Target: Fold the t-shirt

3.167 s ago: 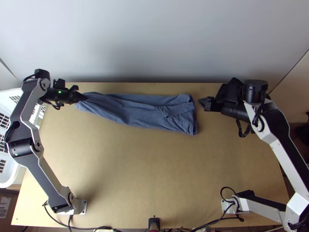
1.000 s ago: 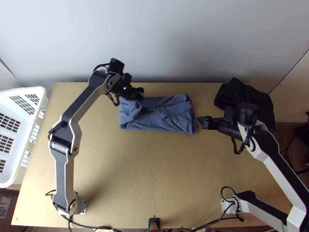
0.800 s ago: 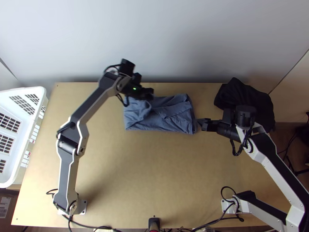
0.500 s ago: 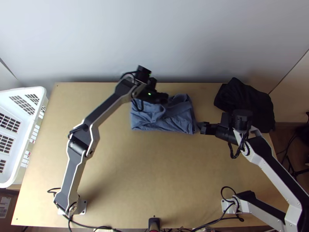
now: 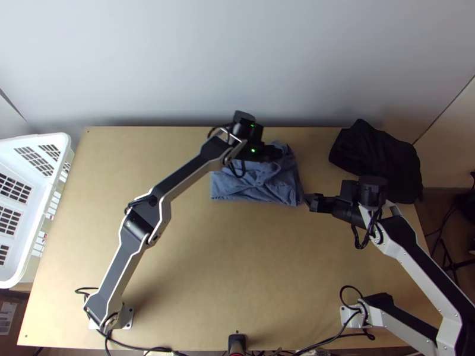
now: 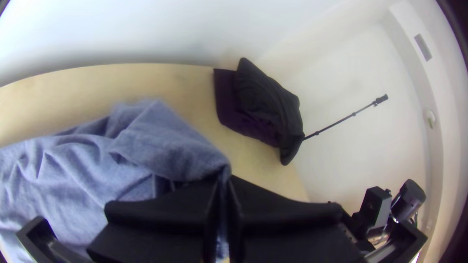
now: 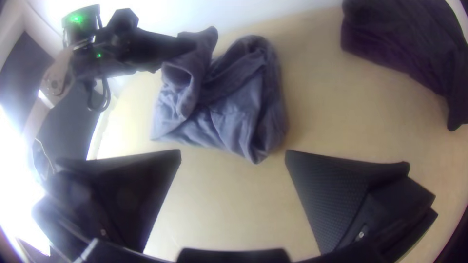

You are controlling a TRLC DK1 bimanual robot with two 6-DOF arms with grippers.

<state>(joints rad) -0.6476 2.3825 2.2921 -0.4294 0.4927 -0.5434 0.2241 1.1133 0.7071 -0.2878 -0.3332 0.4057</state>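
Note:
The blue t-shirt (image 5: 258, 187) lies near the table's back edge as a short, wrinkled bundle, its left part lifted and folded over the right. My left gripper (image 5: 279, 154) is above its back right part. In the left wrist view, my left gripper (image 6: 223, 190) is shut on a raised edge of the t-shirt (image 6: 170, 141). My right gripper (image 5: 310, 200) stands just right of the cloth's front right corner. In the right wrist view, my right gripper (image 7: 233, 155) is open with nothing between its fingers, the t-shirt (image 7: 234, 107) lying beyond them.
A black cloth bundle (image 5: 377, 157) lies at the table's back right corner. A white basket (image 5: 35, 207) stands at the left edge. The wall (image 5: 237, 65) rises behind the table. Bare wood (image 5: 225, 267) spreads in front of the t-shirt.
My left gripper has carried the t-shirt's left end rightward across the table, folding it over and shortening the long strip. The right gripper has shifted slightly toward the table's near side.

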